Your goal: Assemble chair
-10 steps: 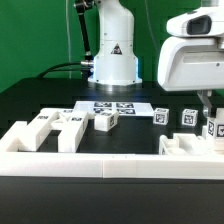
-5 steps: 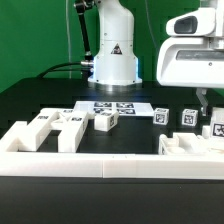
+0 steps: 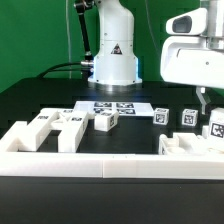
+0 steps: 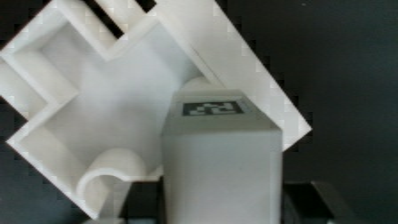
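So the chair is nowhere near built: it's all loose white pieces sitting on the black worktop (image 3: 30,100). Over on the exterior view's left there's a cluster of chunky pieces (image 3: 68,127) packed close together, a couple with tags on top. Behind them the marker board (image 3: 115,106) lies flat, right in front of the robot base (image 3: 113,55). Going toward the exterior view's right, two small tagged blocks stand in a row, a little apart from each other: the first block (image 3: 160,115) and the second block (image 3: 187,117). Past those, at the far right edge, is a square leg (image 3: 213,126) with a tag facing the camera. The gripper (image 3: 206,104) hangs straight down onto it from the big white arm head above. Just in front of the leg, up against the low border wall (image 3: 100,165), sits a framed panel (image 3: 185,146).

The wrist view is centred on the leg (image 4: 222,165). It fills the middle of the shot with the tag on its end face, and the framed panel (image 4: 98,95) is spread out behind it, showing its raised ribs and recessed sections.

As for the gripper, the leg is already held between its fingers. It's clamped on the leg, not just sitting around it.
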Robot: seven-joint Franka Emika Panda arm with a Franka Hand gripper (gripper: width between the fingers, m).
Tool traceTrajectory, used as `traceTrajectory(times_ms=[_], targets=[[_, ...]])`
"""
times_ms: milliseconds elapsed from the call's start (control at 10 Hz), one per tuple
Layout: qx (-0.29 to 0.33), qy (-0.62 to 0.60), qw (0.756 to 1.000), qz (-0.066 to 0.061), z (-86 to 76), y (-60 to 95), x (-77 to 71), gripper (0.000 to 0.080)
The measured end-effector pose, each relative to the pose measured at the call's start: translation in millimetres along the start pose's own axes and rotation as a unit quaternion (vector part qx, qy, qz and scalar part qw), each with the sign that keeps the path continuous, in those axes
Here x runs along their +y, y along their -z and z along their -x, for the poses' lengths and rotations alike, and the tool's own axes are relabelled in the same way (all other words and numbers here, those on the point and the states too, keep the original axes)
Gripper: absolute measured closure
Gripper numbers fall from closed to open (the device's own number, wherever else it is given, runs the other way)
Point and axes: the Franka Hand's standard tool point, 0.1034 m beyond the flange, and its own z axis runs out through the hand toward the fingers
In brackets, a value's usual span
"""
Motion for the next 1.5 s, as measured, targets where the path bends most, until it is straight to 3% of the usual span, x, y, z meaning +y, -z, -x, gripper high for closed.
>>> traceTrajectory(times_ms=[200,500,800,900,1000,1200,1500], targets=[[0.000,-0.024,1.000,0.000,0.0,0.1,0.0,0.0509],[0.007,-0.212,0.977,-0.034,1.4,-1.0,5.6,0.0509],[-0.003,-0.302,0.952,-0.037,-0.3,-0.3,5.8,0.0509],[-0.003,-0.308,0.951,-0.038,0.4,-0.6,5.3,0.0415],[-0.003,-0.296,0.954,-0.036,1.5,-0.7,4.7,0.0415],[-0.008,-0.214,0.977,-0.022,8.2,-0.9,-0.4,0.0181],[-0.004,-0.117,0.993,-0.025,8.3,-2.8,-1.6,0.0157]])
